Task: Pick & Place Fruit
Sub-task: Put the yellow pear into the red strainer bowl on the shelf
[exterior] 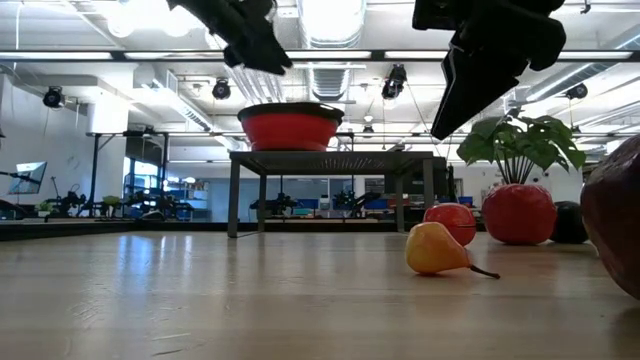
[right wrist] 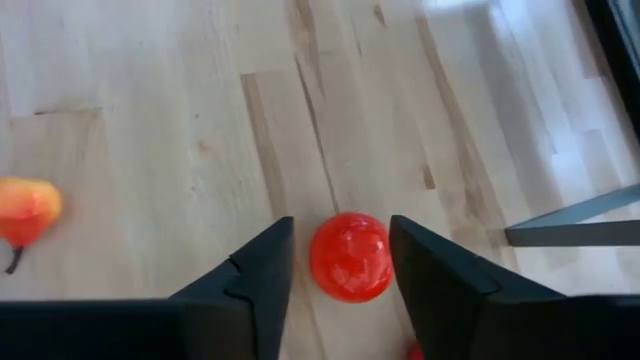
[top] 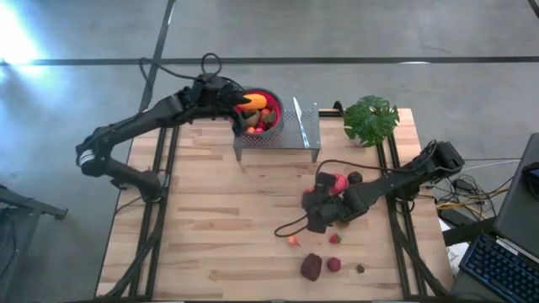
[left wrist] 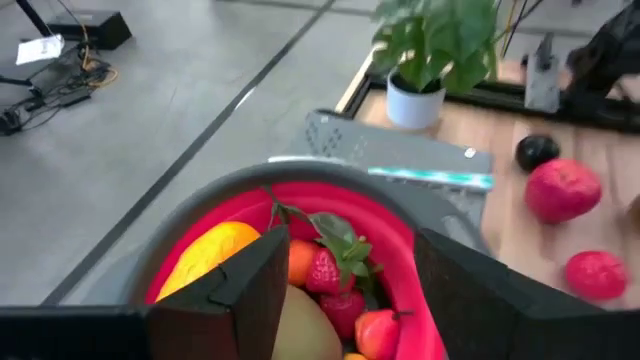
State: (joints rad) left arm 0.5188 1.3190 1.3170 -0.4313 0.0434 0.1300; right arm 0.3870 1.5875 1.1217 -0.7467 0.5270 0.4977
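My left gripper (left wrist: pixel 350 250) is open and hovers over the red-lined bowl (top: pixel 271 97) on a metal stand. The bowl holds a strawberry (left wrist: pixel 330 272), an elongated orange fruit (top: pixel 251 102) and others. My right gripper (right wrist: pixel 340 228) is open, raised above the table (exterior: pixel 480 70), fingers pointing down. Seen from its wrist, a small red round fruit (right wrist: pixel 350 257) lies on the table between the fingers, with gaps on both sides. A small yellow-red pear (right wrist: pixel 25 212) lies near it. A red apple (top: pixel 339 183), a dark fruit (top: pixel 354 178) and a maroon fruit (top: pixel 312 267) also rest on the table.
A potted green plant (top: pixel 370 118) stands at the table's far right corner, beside the metal stand (top: pixel 295 135). A small red fruit (top: pixel 334 264) and a tiny dark item (top: pixel 360 268) lie near the table's near edge. Bare wood (top: pixel 210 219) stretches over the left half.
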